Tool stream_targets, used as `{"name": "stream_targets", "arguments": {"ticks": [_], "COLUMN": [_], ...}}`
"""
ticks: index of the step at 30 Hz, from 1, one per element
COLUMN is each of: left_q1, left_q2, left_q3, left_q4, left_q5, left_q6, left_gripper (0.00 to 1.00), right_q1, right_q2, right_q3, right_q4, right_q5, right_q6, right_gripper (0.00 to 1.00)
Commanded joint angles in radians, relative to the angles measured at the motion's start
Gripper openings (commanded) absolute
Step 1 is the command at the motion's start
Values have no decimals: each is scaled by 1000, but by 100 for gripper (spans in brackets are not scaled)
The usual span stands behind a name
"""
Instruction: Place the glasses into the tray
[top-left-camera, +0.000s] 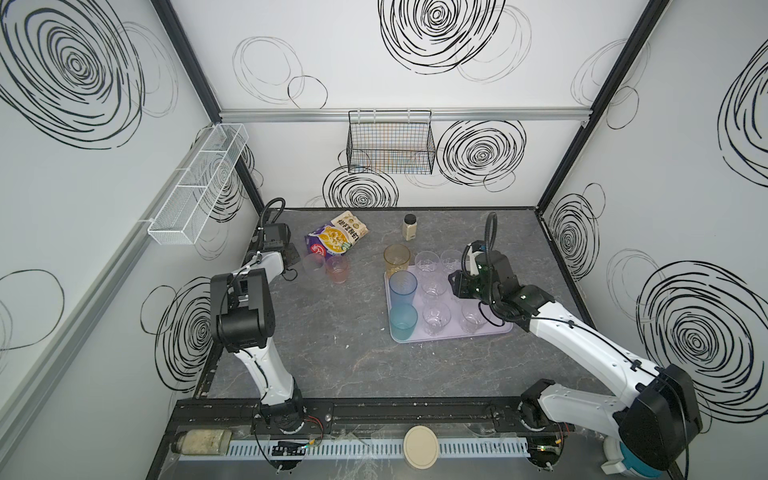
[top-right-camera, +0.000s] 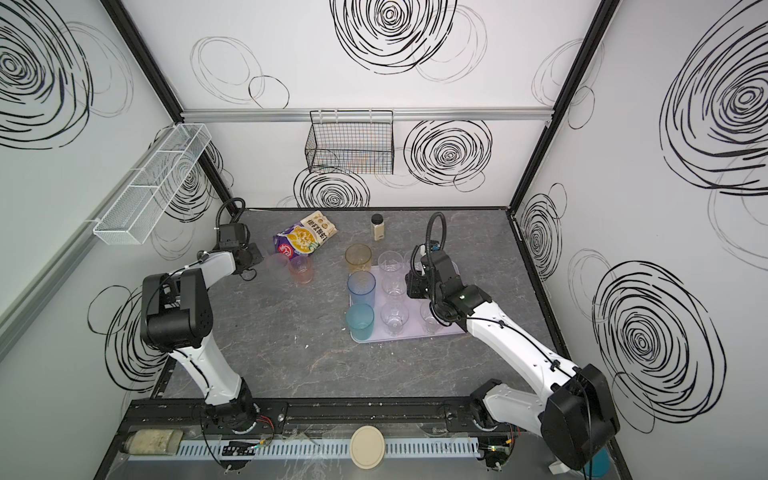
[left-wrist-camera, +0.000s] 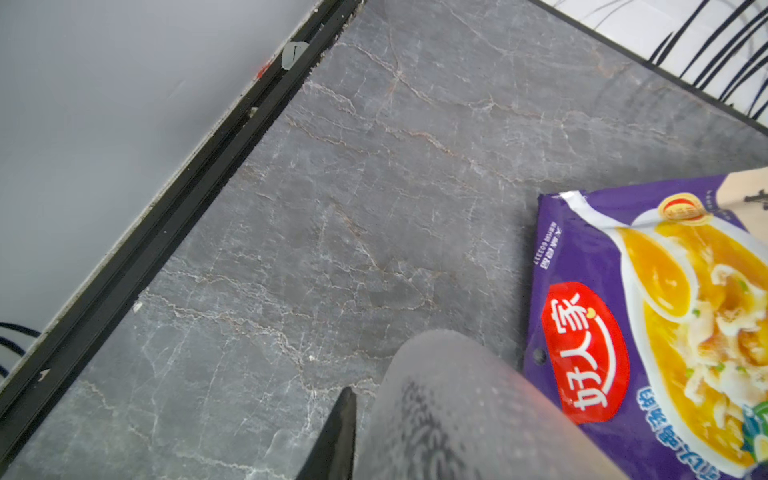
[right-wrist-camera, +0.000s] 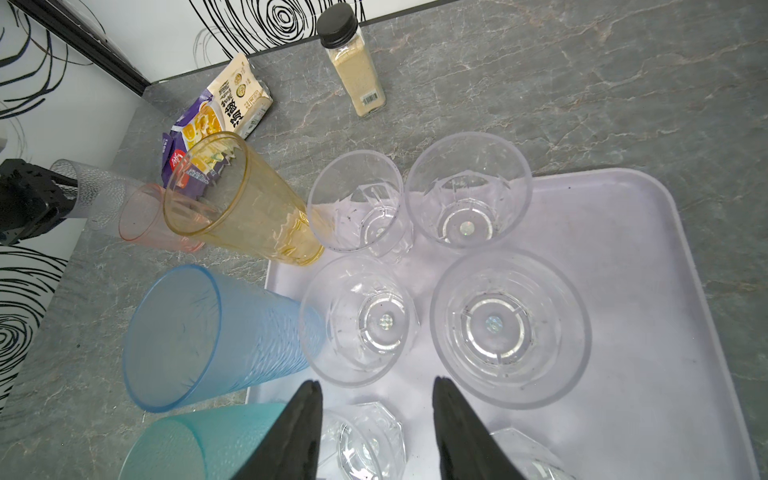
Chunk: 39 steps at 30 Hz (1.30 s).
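Here, the left gripper (top-left-camera: 299, 259) sets 1 finger (left-wrist-camera: 343, 432) against the frosted textured plastic tumbler (top-left-camera: 312, 270), beside the short pink tumbler (top-left-camera: 337, 269), well apart from the flat pale lavender tray (right-wrist-camera: 623, 291). Whether it grips, I cannot tell. The right gripper (right-wrist-camera: 376, 380) hangs open, empty, above the tray's clear glasses (right-wrist-camera: 509, 328).

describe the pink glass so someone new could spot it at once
Find the lavender tray on the grey table, then look left to the purple snack packet. Two glasses stand off the tray in front of it. The pink glass is the one nearer the tray, short and rosy; the frosted glass beside it is grey.
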Motion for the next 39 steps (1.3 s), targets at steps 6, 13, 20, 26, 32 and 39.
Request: {"name": "stream_targets", "arguments": {"ticks": [6,13,20,26,32,39], "left_q1": [-5,-20,-76,-265,-384,-494], "left_q2": [-76,-205,-443,-627,-658,-664], "left_q3": [-15,-24,-87,-89,-98,-157], "left_q4": [25,0,-21,-95,-166,-279], "left_q5": [-31,-39,-44,-95,-34,83], "left_q6": [11,21,28,95,141,94], "left_gripper": [13,11,11,11,10,7], "right_q1": [21,36,51,53,54,109], "right_q2": [-11,-28,-9,5,7,32], "right_q3": [4,-20,7,40,80,127], "right_q4": [10,9,-5,-31,-69,-99], "right_q5": [3,-7,0,29,58,58], "right_q6": [20,42,39,24,6,16], "right_gripper": [49,49,49,49,49,48]}}
